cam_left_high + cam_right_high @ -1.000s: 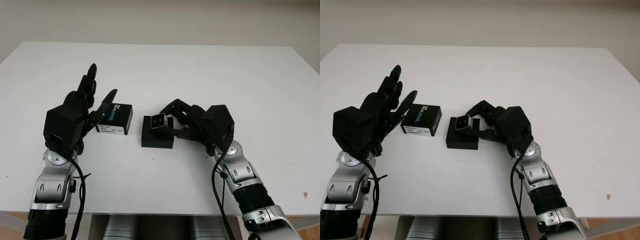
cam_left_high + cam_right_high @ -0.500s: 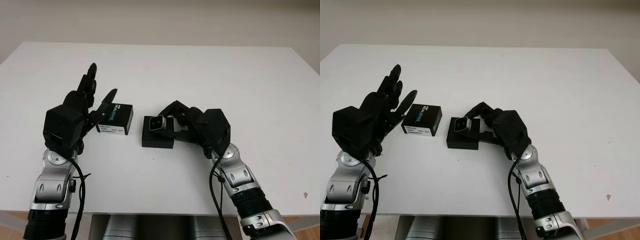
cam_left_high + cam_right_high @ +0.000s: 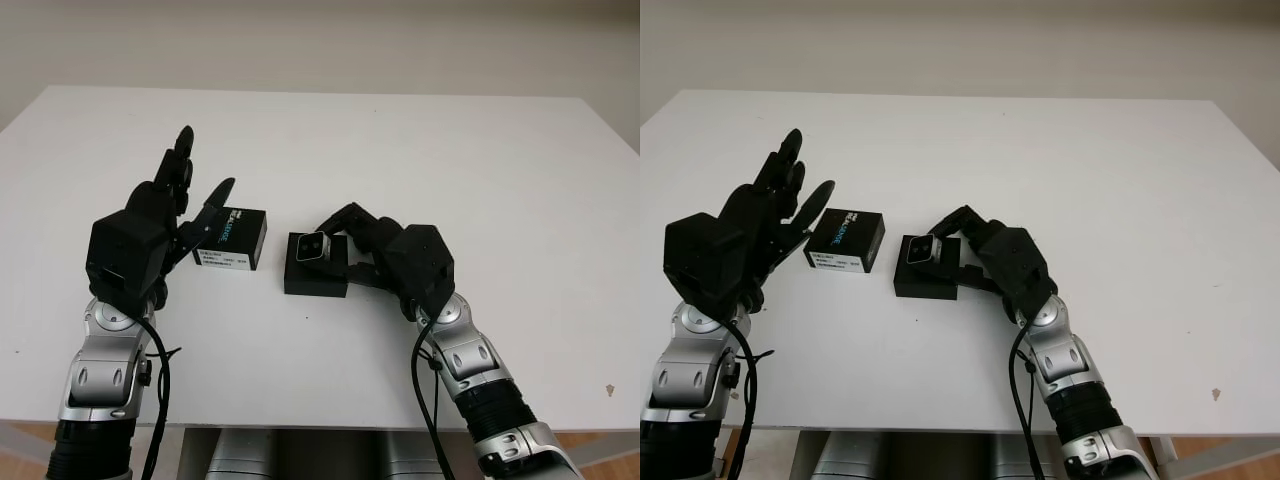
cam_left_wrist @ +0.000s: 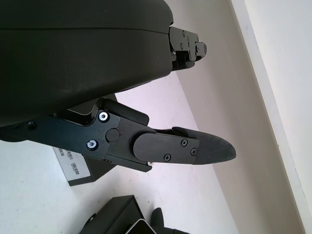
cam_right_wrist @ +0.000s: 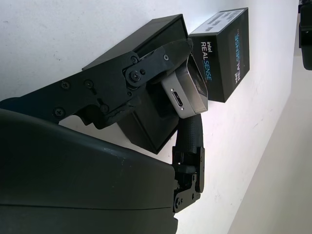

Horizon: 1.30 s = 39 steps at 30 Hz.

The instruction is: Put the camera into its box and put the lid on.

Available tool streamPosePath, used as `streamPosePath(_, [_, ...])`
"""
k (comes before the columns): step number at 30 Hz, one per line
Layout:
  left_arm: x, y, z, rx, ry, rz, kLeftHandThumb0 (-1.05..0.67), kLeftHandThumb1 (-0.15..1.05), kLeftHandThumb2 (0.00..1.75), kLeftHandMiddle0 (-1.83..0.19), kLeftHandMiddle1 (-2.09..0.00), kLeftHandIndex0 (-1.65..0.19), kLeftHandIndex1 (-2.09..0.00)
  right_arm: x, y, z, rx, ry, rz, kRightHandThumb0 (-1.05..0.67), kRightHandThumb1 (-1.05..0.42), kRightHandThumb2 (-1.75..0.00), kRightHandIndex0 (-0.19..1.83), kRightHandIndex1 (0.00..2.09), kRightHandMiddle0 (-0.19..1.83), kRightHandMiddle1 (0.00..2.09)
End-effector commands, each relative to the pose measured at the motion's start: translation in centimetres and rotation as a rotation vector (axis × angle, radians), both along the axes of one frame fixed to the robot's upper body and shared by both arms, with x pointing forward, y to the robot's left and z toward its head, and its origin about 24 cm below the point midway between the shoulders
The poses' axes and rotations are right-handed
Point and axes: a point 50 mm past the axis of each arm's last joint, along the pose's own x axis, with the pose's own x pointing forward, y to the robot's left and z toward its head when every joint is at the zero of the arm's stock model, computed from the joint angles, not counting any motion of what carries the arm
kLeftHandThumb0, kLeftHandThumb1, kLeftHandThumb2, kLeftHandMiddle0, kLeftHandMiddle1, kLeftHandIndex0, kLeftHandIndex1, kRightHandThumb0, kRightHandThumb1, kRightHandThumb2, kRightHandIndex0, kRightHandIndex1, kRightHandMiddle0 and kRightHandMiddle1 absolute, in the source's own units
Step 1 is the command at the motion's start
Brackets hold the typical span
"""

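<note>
On the white tabletop there are two black box parts and one small silver camera. At the left, the left hand is raised above the tabletop, open and holding nothing, its fingertips just beside the lid. The lid is the one printed part: its top reads "intel REALSENSE" in white and blue lettering, clearest in the right wrist view, and its near side carries a white label with barcodes whose small print cannot be read. The lid lies flat, apart from the box, which sits just to its right near the middle of the tabletop. The box is plain black with no writing visible.

The camera is held over the far part of the box, its lens face turned up and toward the robot. Whether it touches the box cannot be told. The right hand reaches in from the right, its fingers clamped on the camera from both sides. In the right wrist view a small port shows on the camera's silver end.
</note>
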Motion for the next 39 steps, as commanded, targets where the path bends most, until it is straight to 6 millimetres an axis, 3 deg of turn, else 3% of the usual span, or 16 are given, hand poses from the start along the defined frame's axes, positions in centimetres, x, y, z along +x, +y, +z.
streamPosePath(1, [-0.1, 0.1, 0.2, 0.006, -0.011, 0.001, -0.75, 1.05, 0.27, 0.0, -0.05, 0.02, -0.05, -0.5, -0.2, -1.4, -0.017, 0.061, -0.002, -0.42, -0.94, -0.05, 0.16, 0.05, 0.24, 1.75])
streamPosePath(23, [-0.1, 0.0, 0.2, 0.01, -0.008, 0.002, -0.75, 1.05, 0.28, 0.0, -0.05, 0.02, -0.05, -1.0, 0.3, -2.3, -0.198, -0.007, 0.11, -0.4, -0.92, -0.05, 0.18, 0.06, 0.29, 1.74])
streamPosePath(26, [-0.2, 0.0, 0.2, 0.015, -0.005, 0.003, -0.76, 1.05, 0.28, 0.0, -0.05, 0.01, -0.06, -1.0, 0.4, -2.3, -0.222, -0.012, 0.128, -0.43, -0.93, -0.06, 0.16, 0.05, 0.22, 1.67])
streamPosePath(27, [-0.2, 0.0, 0.2, 0.016, -0.005, 0.003, -0.76, 1.05, 0.28, 0.0, -0.06, 0.01, -0.06, -1.0, 0.3, -2.2, -0.241, -0.011, 0.139, -0.45, -0.93, -0.05, 0.14, 0.04, 0.16, 1.55])
streamPosePath(29, [-0.2, 0.0, 0.2, 0.018, -0.005, 0.004, -0.76, 1.05, 0.28, 0.0, -0.06, 0.01, -0.06, -1.0, 0.2, -2.0, -0.309, -0.021, 0.169, -0.52, -0.92, -0.05, 0.05, 0.03, 0.05, 1.1])
streamPosePath(32, [-0.2, 0.0, 0.2, 0.017, -0.007, -0.001, -0.75, 1.05, 0.28, 0.0, -0.05, 0.01, -0.06, -1.0, 0.0, -1.8, -0.383, -0.056, 0.191, -0.56, -0.91, -0.05, -0.04, 0.04, 0.13, 0.44])
streamPosePath(34, [-0.2, 0.0, 0.2, 0.019, -0.006, -0.001, -0.76, 1.05, 0.28, 0.0, -0.05, 0.02, -0.05, -1.0, -0.2, -1.7, -0.397, -0.08, 0.19, -0.56, -0.91, -0.05, -0.07, 0.04, 0.15, 0.27])
streamPosePath(39, [-0.2, -0.1, 0.2, 0.02, -0.005, 0.0, -0.76, 1.05, 0.28, -0.01, -0.06, 0.01, -0.06, -0.8, -0.6, -1.2, -0.43, -0.144, 0.177, -0.58, -0.92, -0.06, -0.12, 0.03, 0.13, 0.17])
